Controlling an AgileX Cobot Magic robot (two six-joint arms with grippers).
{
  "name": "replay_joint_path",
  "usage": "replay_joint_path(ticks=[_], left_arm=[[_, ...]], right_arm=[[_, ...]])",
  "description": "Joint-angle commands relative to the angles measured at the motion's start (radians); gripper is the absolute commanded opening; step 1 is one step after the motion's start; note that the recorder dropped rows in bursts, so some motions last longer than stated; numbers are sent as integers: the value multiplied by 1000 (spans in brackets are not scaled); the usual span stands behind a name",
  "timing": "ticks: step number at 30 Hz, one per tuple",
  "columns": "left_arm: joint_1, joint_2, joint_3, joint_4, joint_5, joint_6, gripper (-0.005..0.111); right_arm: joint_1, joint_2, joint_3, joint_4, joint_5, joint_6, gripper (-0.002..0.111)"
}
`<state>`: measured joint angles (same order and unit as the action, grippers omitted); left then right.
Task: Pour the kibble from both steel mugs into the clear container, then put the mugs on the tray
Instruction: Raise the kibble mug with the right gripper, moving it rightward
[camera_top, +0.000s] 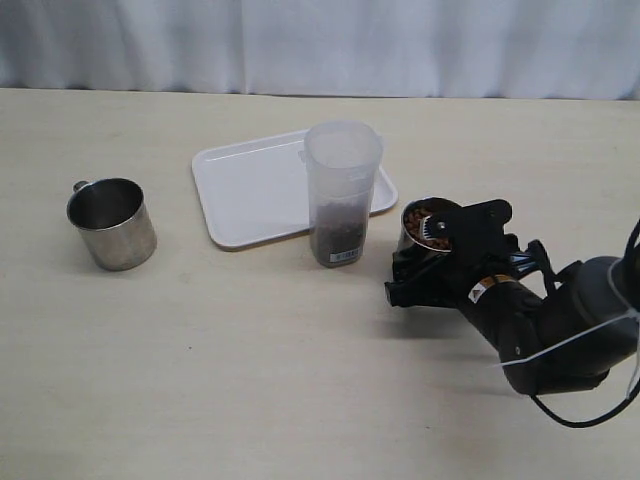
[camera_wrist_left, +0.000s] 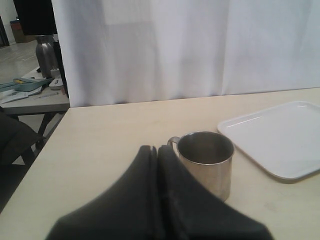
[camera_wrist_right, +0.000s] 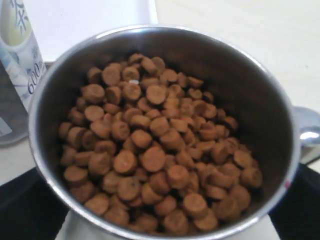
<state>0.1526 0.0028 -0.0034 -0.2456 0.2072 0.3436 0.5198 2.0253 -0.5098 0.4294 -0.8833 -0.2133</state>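
My right gripper (camera_top: 440, 252) is part open around a steel mug (camera_top: 418, 226) to the right of the clear container (camera_top: 342, 185). The mug stands close to the table and holds a heap of reddish-brown kibble (camera_wrist_right: 155, 150); its handle (camera_wrist_right: 307, 131) sticks out to one side. The container's lower part has kibble (camera_top: 340, 232) in it. The second steel mug (camera_top: 112, 223) stands empty on the table at the left. My left gripper (camera_wrist_left: 157, 150) is shut on nothing just short of that mug (camera_wrist_left: 206, 160); it is out of the exterior view. The white tray (camera_top: 240, 190) lies behind the container.
A white curtain (camera_top: 320, 40) hangs along the table's far edge. In the left wrist view the table's side edge (camera_wrist_left: 45, 150) drops off toward a room with a side table and a flask (camera_wrist_left: 46, 55).
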Motion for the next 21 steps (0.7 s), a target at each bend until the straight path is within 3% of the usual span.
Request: replay_joint_path(ticks=[1,14,21], left_arm=[[-2,-3,3,0,-3,0,0],[-2,-3,3,0,-7,0,0],[-2,-3,3,0,-7,0,0]], right_arm=[[-5,32,-2,-4,-64,-3,86],[-5,78,-2,7,-167,-8,86],[-5,92,-2,64,-258,81,86]])
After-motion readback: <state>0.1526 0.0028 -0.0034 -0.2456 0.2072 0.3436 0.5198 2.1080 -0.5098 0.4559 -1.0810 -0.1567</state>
